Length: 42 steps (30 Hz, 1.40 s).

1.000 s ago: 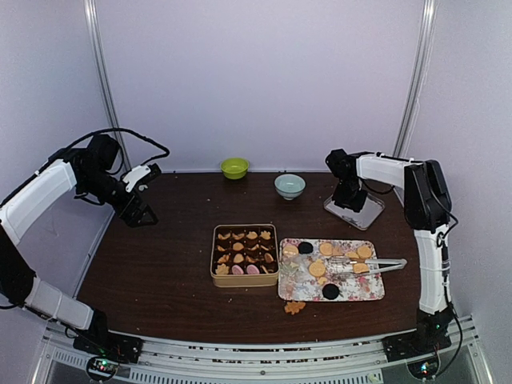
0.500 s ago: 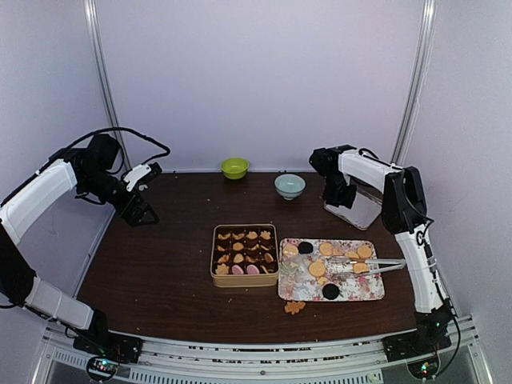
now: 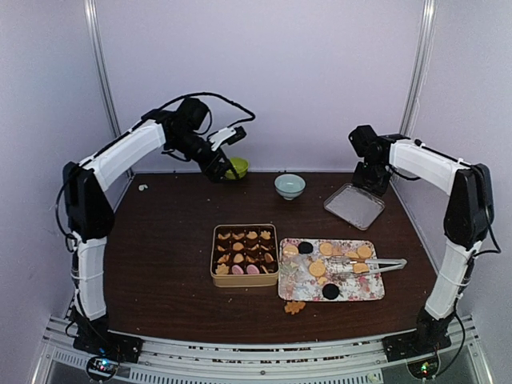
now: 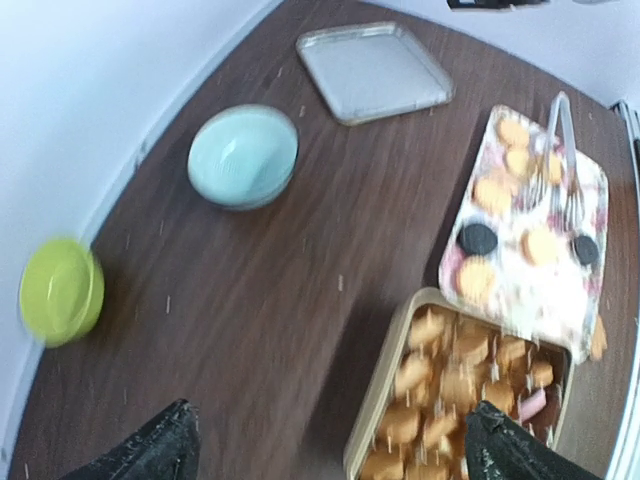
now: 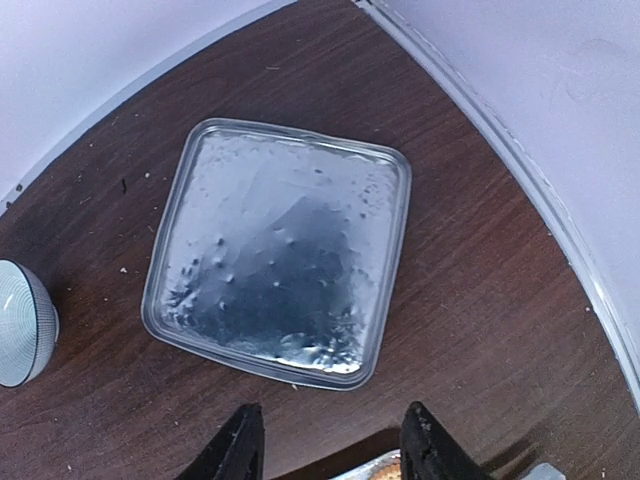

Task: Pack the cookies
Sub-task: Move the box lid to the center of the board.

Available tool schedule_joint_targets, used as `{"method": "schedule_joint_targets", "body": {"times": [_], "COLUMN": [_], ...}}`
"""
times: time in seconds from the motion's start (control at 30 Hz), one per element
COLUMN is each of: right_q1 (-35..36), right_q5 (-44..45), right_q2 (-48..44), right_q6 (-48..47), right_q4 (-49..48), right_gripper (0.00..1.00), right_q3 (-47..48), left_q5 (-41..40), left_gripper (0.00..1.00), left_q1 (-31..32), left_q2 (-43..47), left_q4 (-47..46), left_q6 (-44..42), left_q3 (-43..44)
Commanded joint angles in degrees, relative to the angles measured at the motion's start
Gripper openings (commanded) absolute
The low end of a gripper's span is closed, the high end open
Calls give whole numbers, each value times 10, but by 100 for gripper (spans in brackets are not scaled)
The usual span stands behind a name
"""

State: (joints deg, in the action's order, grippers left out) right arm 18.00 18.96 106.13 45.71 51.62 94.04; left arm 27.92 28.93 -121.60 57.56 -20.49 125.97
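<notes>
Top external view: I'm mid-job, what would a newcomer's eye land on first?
The tan tin at the table's centre, packed with cookies, and the floral tray right beside it, carrying loose round cookies and metal tongs. Next, both arms stretched toward the back: the left gripper open, raised near the green bowl, and the right gripper open above the silver metal tray.

Dark brown wood-grain table [image 3: 160, 272]. Plain pale lilac walls [image 3: 320, 80] close it in on three sides. Silver upright posts [image 3: 102, 80] at both back corners. Slotted metal rail [image 3: 256, 360] along near edge. Light soft, even.
</notes>
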Motion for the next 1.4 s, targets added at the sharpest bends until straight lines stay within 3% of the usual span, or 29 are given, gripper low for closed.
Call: {"method": "schedule_joint_targets", "body": {"times": [0.0, 0.2, 0.4, 0.8, 0.97, 1.37], "right_q1": [-29, -40, -13, -21, -43, -68], "right_q5": [-2, -58, -76, -149, -190, -211], "right_q2": [-15, 102, 219, 233, 173, 189], "right_q6": [3, 13, 24, 99, 153, 157], "right_q4": [-3, 69, 142, 41, -95, -93], "right_gripper": [46, 42, 42, 42, 41, 37], "right_q3": [-44, 65, 191, 92, -21, -4], "left_q5": [2, 1, -7, 27, 50, 85], "left_gripper": [95, 95, 95, 93, 93, 93], "left_q1": [48, 92, 100, 99, 94, 73], "left_q2": [-111, -153, -194, -174, -164, -125], "left_q4": [-30, -178, -204, -183, -185, -170], "left_q6": [61, 110, 150, 145, 145, 106], "left_q3": [137, 102, 91, 4, -13, -77]}}
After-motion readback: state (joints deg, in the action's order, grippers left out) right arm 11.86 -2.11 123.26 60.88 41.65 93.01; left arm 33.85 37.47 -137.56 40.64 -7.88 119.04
